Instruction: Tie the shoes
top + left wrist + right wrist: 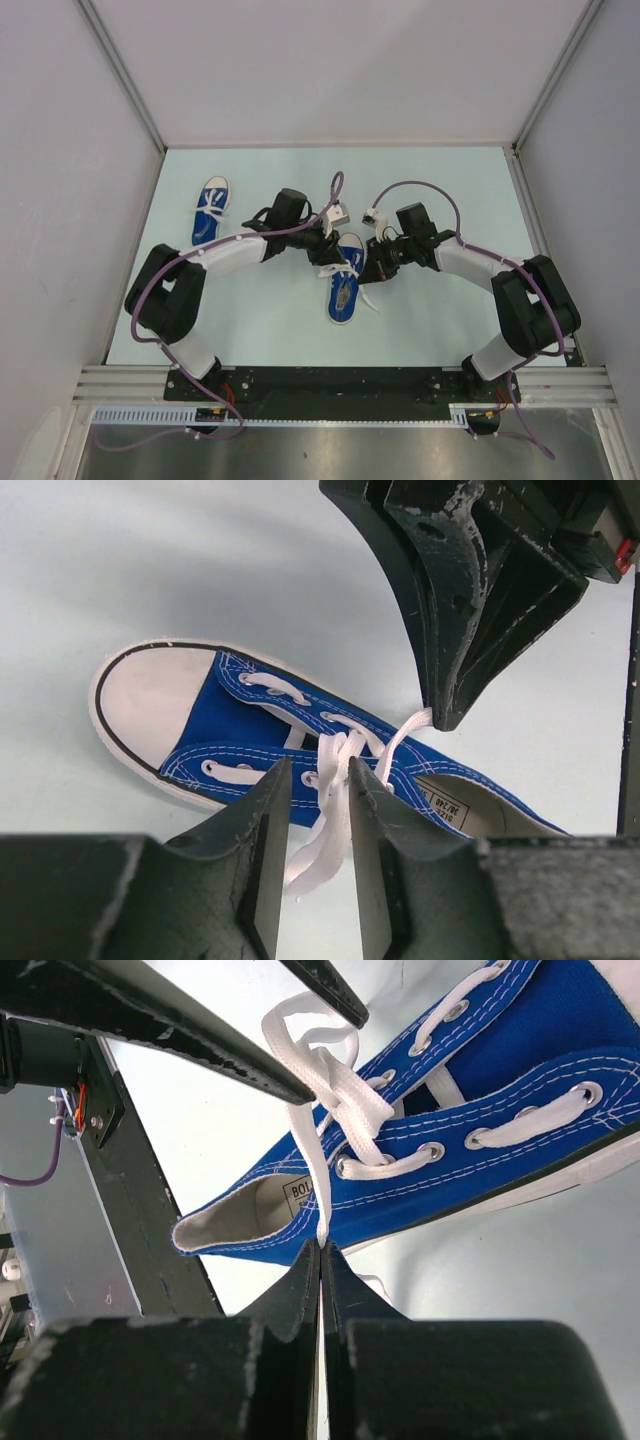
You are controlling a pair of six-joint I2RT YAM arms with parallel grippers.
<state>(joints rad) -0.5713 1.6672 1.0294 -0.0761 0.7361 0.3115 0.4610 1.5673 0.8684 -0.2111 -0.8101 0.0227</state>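
One blue sneaker [344, 290] lies in the middle of the table, toe towards the far side. It also shows in the left wrist view [225, 715] and the right wrist view [520, 1150]. My left gripper [329, 257] is at its laces. Its jaws [318, 772] stand apart around a white lace loop [335, 815] without pinching it. My right gripper [369, 272] is beside the shoe's right side. It [321, 1250] is shut on a lace strand [320, 1185] pulled taut from the knot. The second sneaker [211, 208] lies apart at the far left.
Grey walls close in the pale table [250, 310] on three sides. The arms' black base rail [330, 385] runs along the near edge. Purple cables [420, 188] arch over both arms.
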